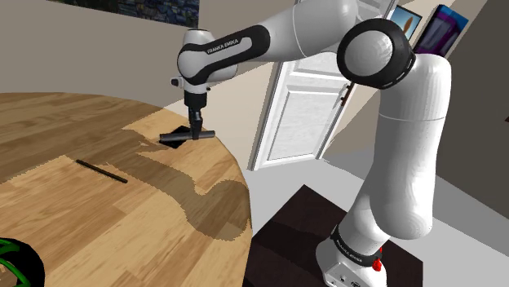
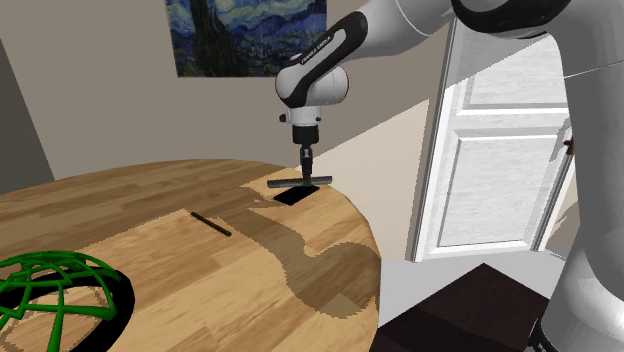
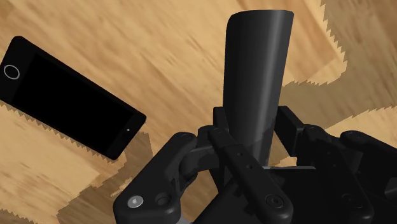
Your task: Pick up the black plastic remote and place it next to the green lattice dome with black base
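Observation:
The black remote (image 3: 256, 70) is a long, smooth dark bar, clasped between the two fingers of my gripper (image 3: 252, 137). In the second exterior view the remote (image 2: 322, 181) hangs level just above the round wooden table (image 2: 180, 290), under my gripper (image 2: 306, 177). The shoulder view has my gripper (image 1: 196, 130) near the table's far edge with the remote (image 1: 205, 134) in it. The green lattice dome with its black base (image 2: 55, 285) stands at the near left of the table, far from my hand, and is partly cut off in the shoulder view (image 1: 15, 262).
A black phone (image 3: 70, 95) lies flat on the table just beneath the remote (image 2: 290, 197). A thin black stick (image 2: 211, 223) lies between the hand and the dome. A white door (image 2: 500, 170) stands beyond the table's edge. A painting (image 2: 245, 35) hangs on the wall.

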